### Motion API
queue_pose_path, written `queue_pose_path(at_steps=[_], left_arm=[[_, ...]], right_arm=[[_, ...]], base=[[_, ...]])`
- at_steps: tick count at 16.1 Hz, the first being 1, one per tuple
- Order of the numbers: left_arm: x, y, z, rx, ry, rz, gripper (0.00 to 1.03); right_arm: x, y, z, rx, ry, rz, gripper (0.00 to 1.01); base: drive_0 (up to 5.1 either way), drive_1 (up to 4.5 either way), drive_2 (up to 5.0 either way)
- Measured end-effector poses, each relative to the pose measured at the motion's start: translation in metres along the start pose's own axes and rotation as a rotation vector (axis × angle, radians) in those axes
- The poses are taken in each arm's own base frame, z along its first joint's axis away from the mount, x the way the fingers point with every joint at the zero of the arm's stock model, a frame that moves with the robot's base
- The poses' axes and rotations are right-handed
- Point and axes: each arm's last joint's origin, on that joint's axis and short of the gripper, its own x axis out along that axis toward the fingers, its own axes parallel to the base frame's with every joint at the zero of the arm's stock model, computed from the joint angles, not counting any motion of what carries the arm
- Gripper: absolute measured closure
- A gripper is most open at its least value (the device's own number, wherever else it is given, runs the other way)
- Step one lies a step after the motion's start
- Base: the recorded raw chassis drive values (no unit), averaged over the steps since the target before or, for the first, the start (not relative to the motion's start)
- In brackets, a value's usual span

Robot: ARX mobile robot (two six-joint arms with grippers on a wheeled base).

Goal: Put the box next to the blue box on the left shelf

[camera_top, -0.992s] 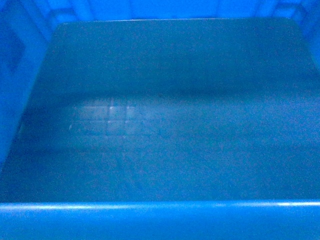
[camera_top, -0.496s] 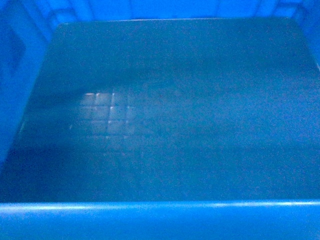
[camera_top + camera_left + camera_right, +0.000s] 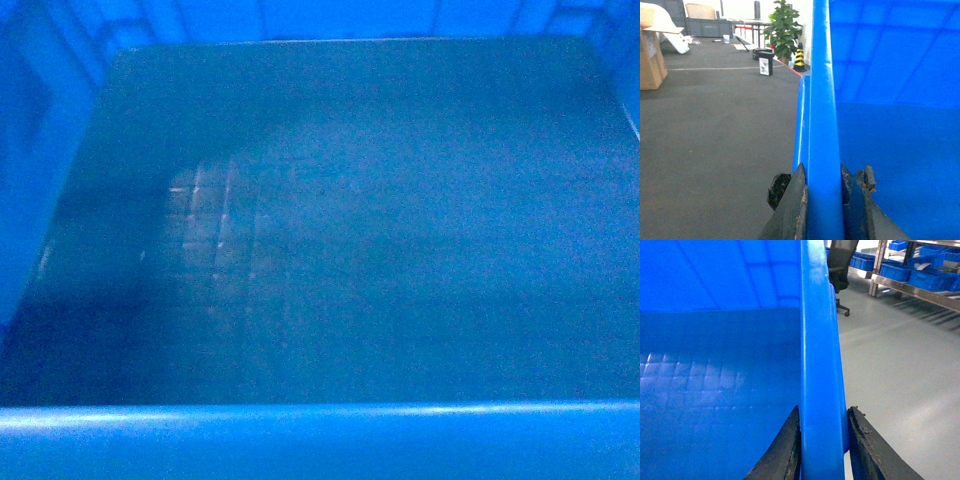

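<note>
**Crate held at both rims, reflection drifting on its floor**

Since the earlier head frames, the pale grid-shaped glare on the floor of the box (image 3: pixel 330 220) had smeared and stretched downward, while the near rim stayed where it was — the crate filled the whole view. Left gripper (image 3: pixel 825 200) had its jaws clamped on the box's left rim, one finger outside the wall, one inside. Right gripper (image 3: pixel 822 445) gripped the right rim the same way. Beyond the left wall lay dark floor (image 3: pixel 715 130) with a potted plant (image 3: pixel 784 30) and a cardboard box (image 3: pixel 651 55); beyond the right wall, a rack of small blue bins (image 3: pixel 920 270) stood well apart — the crate was not on any shelf.
</note>
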Motion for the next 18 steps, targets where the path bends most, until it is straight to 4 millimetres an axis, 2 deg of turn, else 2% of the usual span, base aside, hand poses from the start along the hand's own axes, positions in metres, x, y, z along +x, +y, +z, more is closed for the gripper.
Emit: queue_pose_path(at_steps=[18], left_arm=[[0.0000, -0.0001, 0.0001, 0.000, -0.001, -0.001, 0.93]], right_arm=[[0.0000, 0.0000, 0.0000, 0.000, 0.000, 0.000, 0.80]], base=[[-1.7, -1.65, -1.7]])
